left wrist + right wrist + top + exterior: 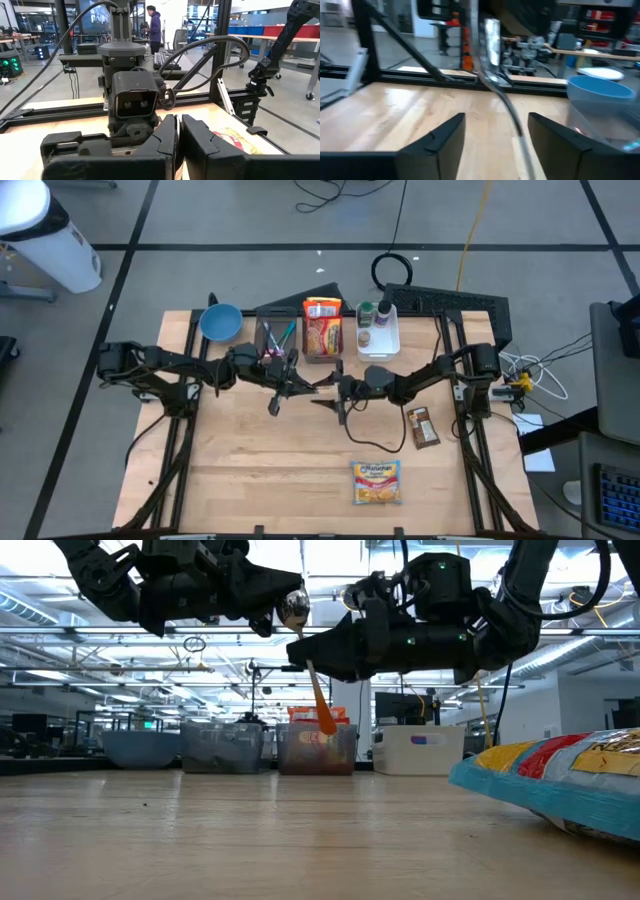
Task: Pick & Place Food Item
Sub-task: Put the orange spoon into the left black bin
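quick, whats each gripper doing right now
left gripper: closed on metal spoon with orange handle
right gripper: open, holding nothing

Robotics lab, open industrial hall, workbenches (280,35), storage bins, ceiling pipes (120,635)

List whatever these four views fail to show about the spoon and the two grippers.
- Spoon bowl: low view, its upper end is hidden behind the left gripper, shut on it.
- Spoon in the right wrist view: motion-blurred, its lower end cut off by the frame edge.
- Right gripper, open: whether it touches the spoon is unclear.
- Ramen packet: cut off at the edge of the low view.
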`<state>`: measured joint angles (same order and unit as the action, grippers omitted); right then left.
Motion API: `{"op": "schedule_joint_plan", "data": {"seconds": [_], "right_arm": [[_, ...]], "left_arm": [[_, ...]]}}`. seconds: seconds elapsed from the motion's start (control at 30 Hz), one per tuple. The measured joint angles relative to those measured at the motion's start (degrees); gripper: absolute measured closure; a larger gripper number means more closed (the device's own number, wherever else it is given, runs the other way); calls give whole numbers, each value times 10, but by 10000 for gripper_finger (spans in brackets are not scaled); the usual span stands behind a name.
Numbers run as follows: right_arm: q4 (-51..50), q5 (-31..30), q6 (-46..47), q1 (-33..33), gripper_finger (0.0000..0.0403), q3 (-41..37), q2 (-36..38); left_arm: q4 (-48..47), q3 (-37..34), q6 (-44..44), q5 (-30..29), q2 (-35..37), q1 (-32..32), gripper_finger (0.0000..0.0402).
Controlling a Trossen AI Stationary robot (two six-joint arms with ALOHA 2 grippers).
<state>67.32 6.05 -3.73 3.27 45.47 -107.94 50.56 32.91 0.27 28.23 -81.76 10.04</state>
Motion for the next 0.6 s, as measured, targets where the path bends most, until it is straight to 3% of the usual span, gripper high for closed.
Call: {"op": "schedule_joint_plan", "data": {"seconds": [0.17,0.3,0.6], "right_arm": [[-8,-46,0,0,150,0,0],[-8,-47,-1,1,134,0,0],[-47,-48,-10,1,134,-3,16]], "left_arm": [[-11,0,-3,1,0,0,386],[-22,0,-4,2,0,0,386],[-58,0,-4,1,16,19,386]]}}
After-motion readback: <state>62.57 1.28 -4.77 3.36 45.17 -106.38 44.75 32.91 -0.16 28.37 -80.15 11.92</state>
